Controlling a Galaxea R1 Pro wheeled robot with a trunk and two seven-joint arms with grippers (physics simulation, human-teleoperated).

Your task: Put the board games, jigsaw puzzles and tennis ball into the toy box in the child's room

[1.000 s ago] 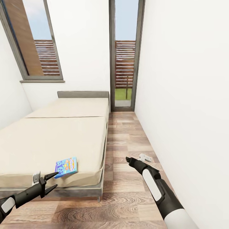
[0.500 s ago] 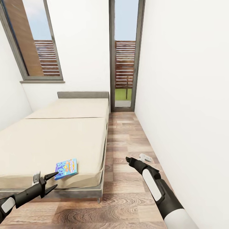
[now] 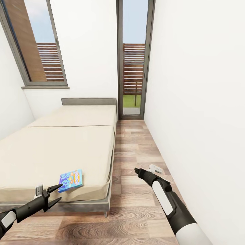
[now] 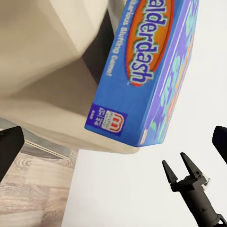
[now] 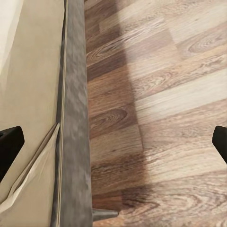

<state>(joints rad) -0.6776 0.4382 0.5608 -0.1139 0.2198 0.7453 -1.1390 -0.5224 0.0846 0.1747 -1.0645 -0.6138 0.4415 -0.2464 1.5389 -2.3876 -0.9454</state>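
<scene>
White walls and a plank floor (image 3: pixel 136 149) are seen beside the bed (image 3: pixel 61 149). One blue board game (image 3: pixel 70 179) lies near the bed's near right corner. Just before it, the left gripper (image 3: pixel 56 194) is spread open and empty. The right gripper (image 3: pixel 136 171) is held open over the floor.

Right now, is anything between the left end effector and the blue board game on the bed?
Nothing: in the head view only bare cream bed top separates the open left end effector from the blue printed game box.
</scene>
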